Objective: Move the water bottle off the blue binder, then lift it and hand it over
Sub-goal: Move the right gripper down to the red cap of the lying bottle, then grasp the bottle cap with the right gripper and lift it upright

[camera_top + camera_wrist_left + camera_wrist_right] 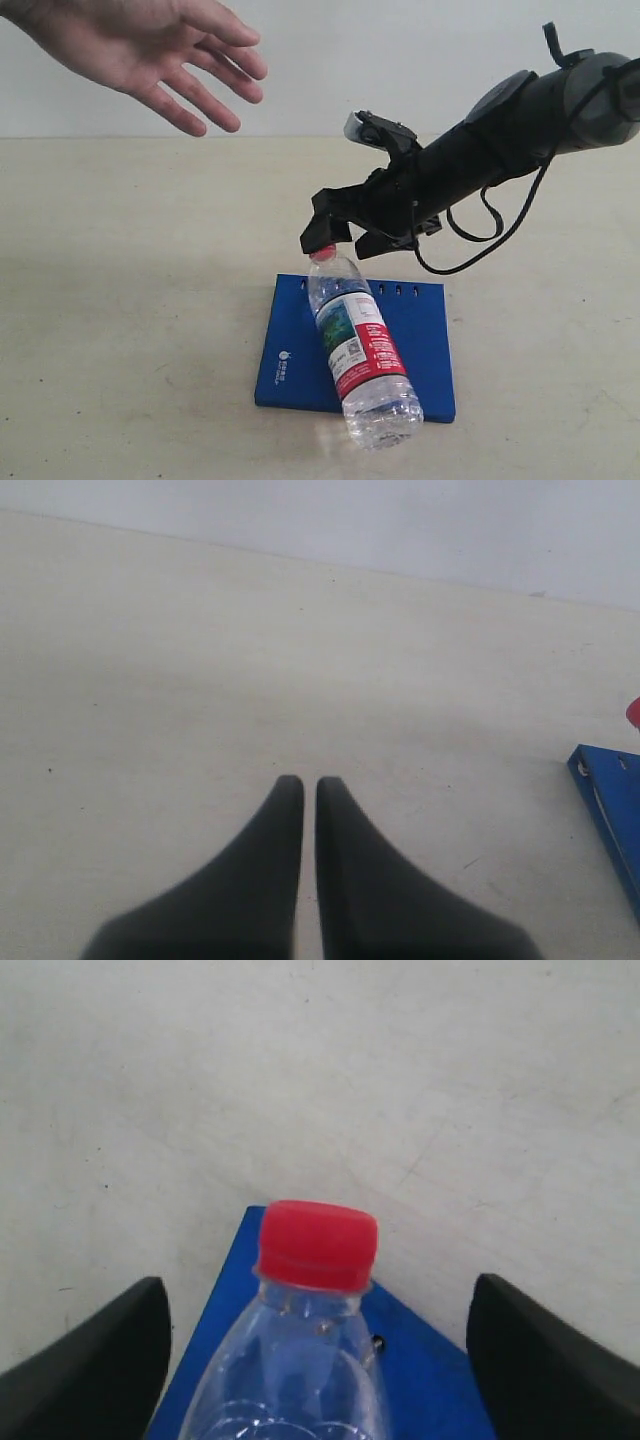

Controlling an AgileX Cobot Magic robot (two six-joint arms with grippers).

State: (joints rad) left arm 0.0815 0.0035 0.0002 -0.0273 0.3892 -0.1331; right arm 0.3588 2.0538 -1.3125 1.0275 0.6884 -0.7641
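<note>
My right gripper (340, 243) stands wide open, its fingers either side of the red cap without touching it. The water bottle (362, 350) slants across the blue binder (290, 350), base at the edge opposite the ring holes. My left gripper (310, 792) is pinched closed above the table (150, 680).

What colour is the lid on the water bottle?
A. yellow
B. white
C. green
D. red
D: the lid on the water bottle is bright red in the right wrist view, and it looks red in the exterior view too.
</note>
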